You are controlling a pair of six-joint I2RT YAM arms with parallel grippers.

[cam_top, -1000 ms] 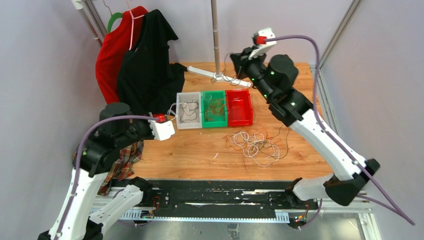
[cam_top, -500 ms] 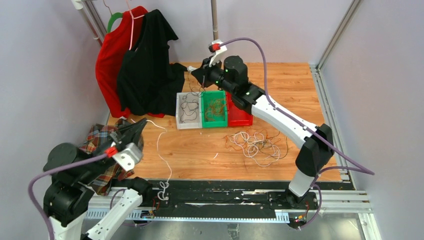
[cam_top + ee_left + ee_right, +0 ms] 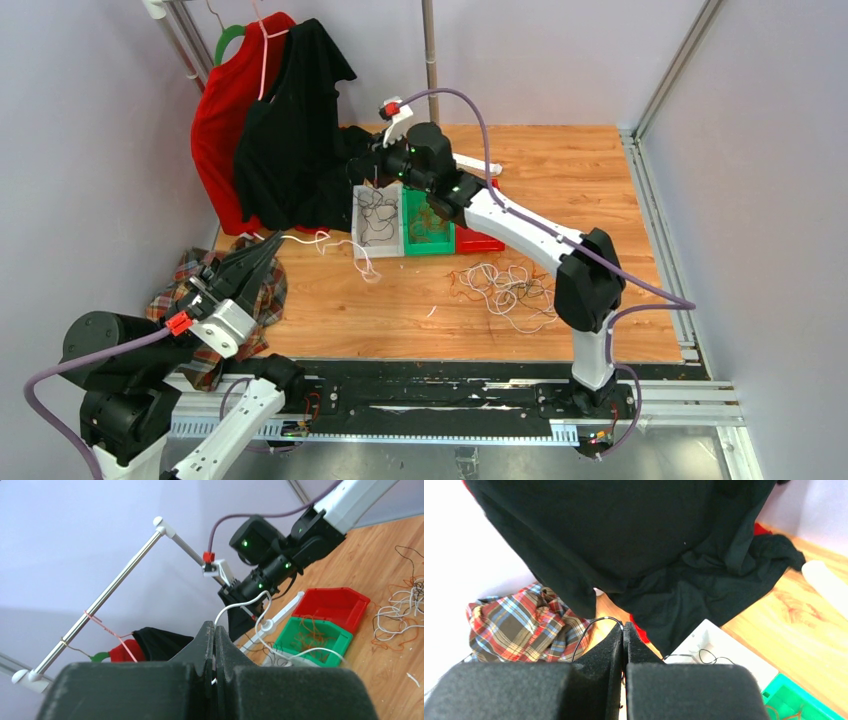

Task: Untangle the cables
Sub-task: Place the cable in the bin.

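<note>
A loose tangle of white, orange and black cables (image 3: 508,290) lies on the wooden table right of centre. My left gripper (image 3: 262,252) sits at the near left, over the plaid cloth, shut on a white cable (image 3: 320,238) that runs toward the white bin (image 3: 356,220). In the left wrist view this white cable (image 3: 240,604) loops out from the shut left gripper (image 3: 214,625). My right gripper (image 3: 360,168) hovers at the back edge of the white bin. In its wrist view the right gripper (image 3: 623,625) is shut on a thin black cable (image 3: 589,627).
Green bin (image 3: 405,225) with orange wires and red bin (image 3: 478,240) stand beside the white one, which holds black wires. Black garment (image 3: 295,130) and red garment (image 3: 225,110) hang at the back left. Plaid cloth (image 3: 255,300) lies near left. A white rack foot (image 3: 478,163) lies behind the bins.
The left arm rose and shifted a little, lifting the white cable. The right arm swung left from the back right to the white bin.
</note>
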